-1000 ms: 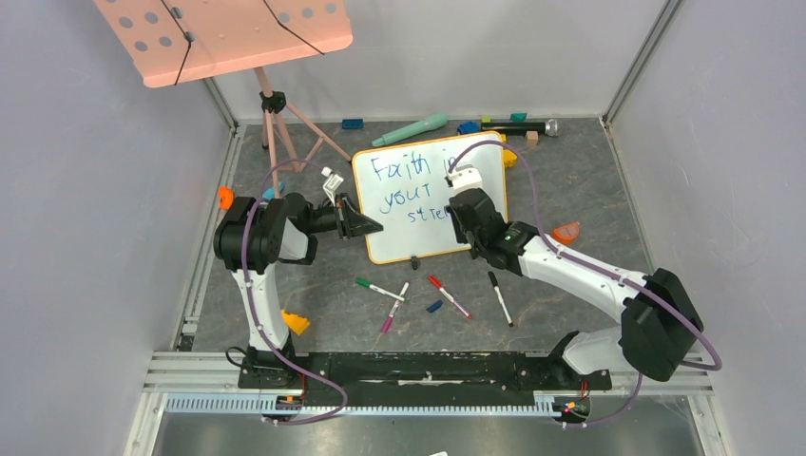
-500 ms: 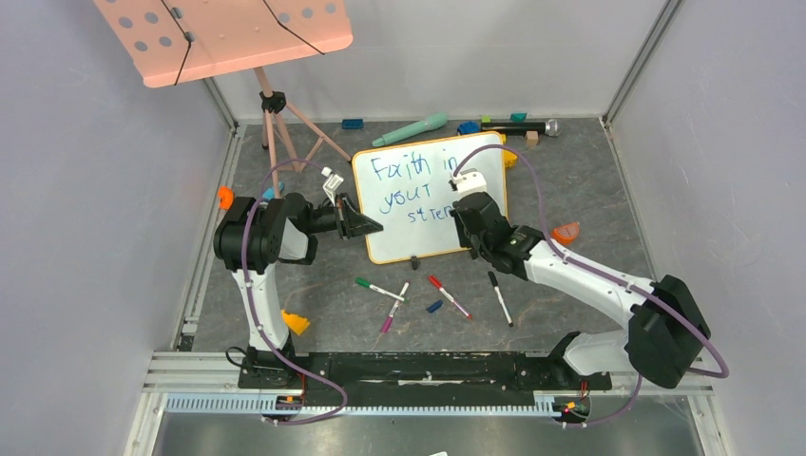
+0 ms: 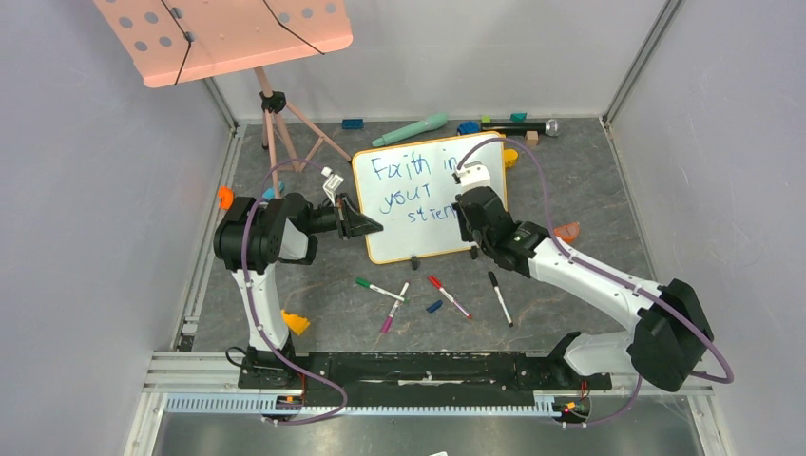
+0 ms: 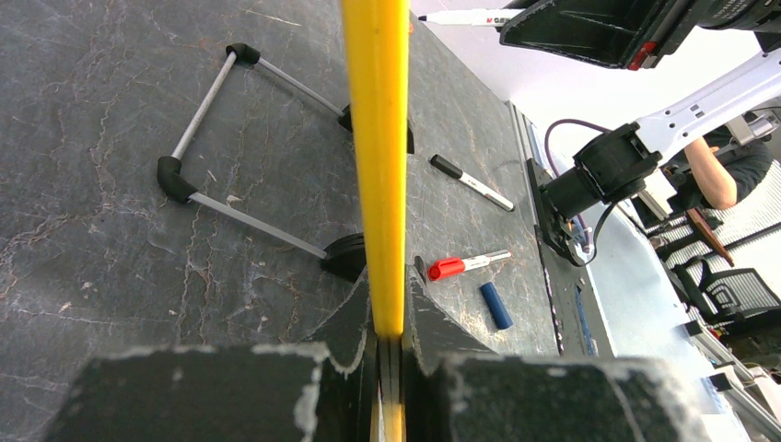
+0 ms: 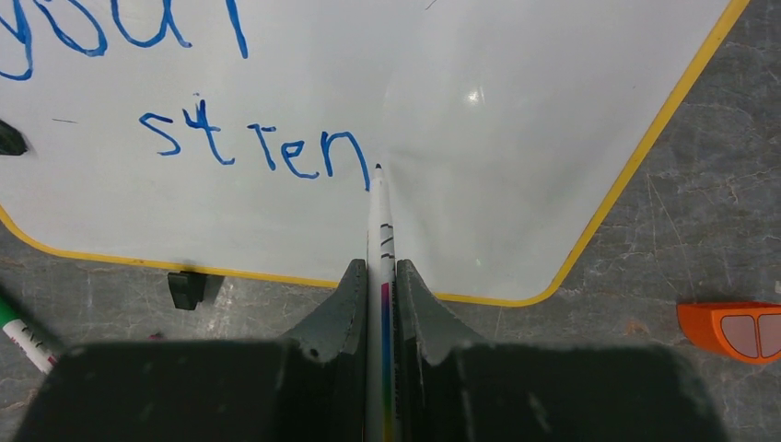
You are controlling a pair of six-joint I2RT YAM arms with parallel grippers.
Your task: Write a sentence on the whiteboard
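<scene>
The whiteboard (image 3: 418, 233) with a thin orange-yellow frame stands tilted at the middle of the floor. Blue writing (image 3: 413, 192) on it reads "Faith in", "your", "stren". My left gripper (image 3: 366, 226) is shut on the board's left frame edge (image 4: 378, 138). My right gripper (image 3: 468, 226) is shut on a white marker (image 5: 379, 221). Its tip is just off the board, just right of the "n" of "stren" (image 5: 249, 147). The right arm hides part of the third line in the top view.
A pink music stand (image 3: 228, 38) stands at back left. Loose markers (image 3: 447, 294) and a blue cap (image 3: 433, 306) lie in front of the board. Toy microphones and blocks (image 3: 475, 125) lie behind it. An orange object (image 3: 567, 231) lies right of the board.
My right gripper has moved a little to the right along the third line with the marker. The word "in" at the top is now uncovered. The left arm has not moved.
</scene>
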